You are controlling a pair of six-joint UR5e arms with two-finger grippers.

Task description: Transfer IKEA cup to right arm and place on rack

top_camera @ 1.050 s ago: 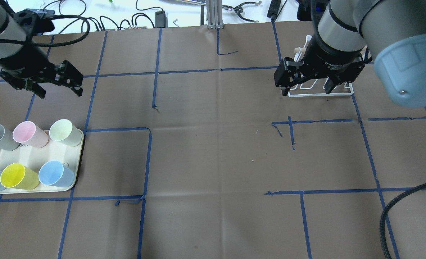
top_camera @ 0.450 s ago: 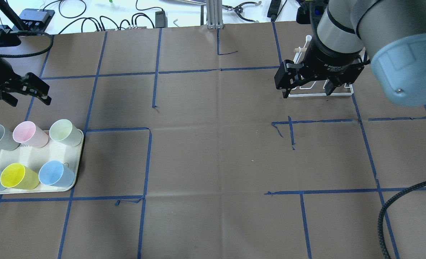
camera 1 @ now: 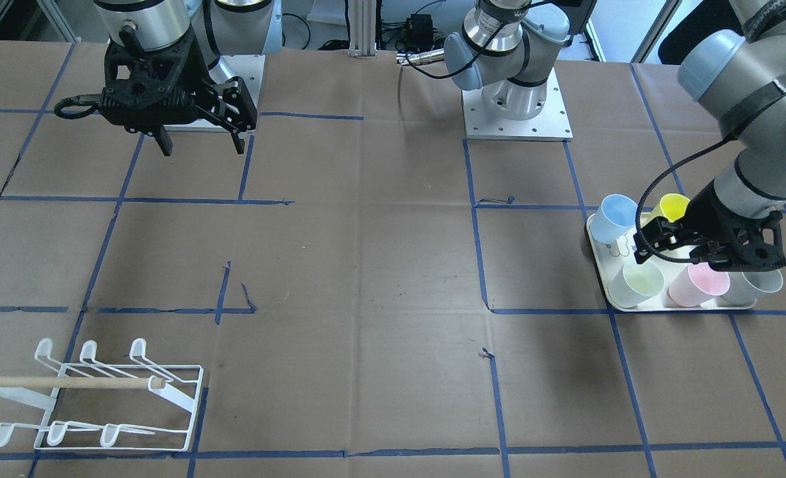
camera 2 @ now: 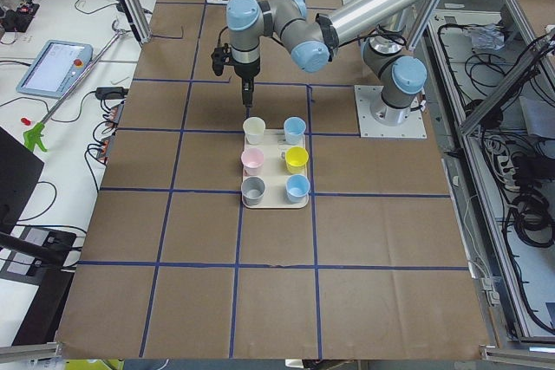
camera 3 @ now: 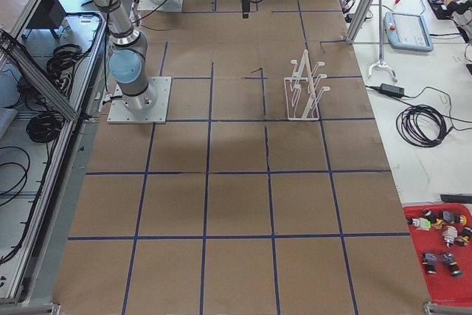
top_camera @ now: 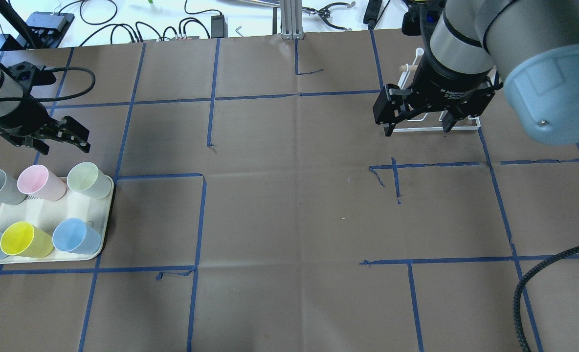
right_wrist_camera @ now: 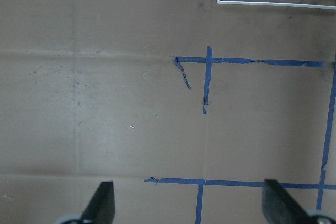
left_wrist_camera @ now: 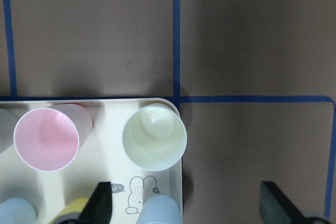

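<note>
Overhead view: left end effector (top_camera: 63,145) wide open, empty, hovers at left edge over tray (top_camera: 45,212) corner beside pale green cup (top_camera: 88,179). The right end effector (top_camera: 418,129), upper right, is wide open and empty, partly hiding rack (camera 1: 68,382) on counter (top_camera: 294,220).

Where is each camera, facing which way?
Overhead: behind the robot, looking down; left gripper, right gripper.
Front-facing: across the table, facing the robot; left arm, right arm.
Exterior left: left end; left arm nearest.
Exterior right: right end; right arm nearest.
Left wrist: down onto cups; own fingertips.
Right wrist: down onto table; own fingertips.
Shared: first two show tray and rack.
</note>
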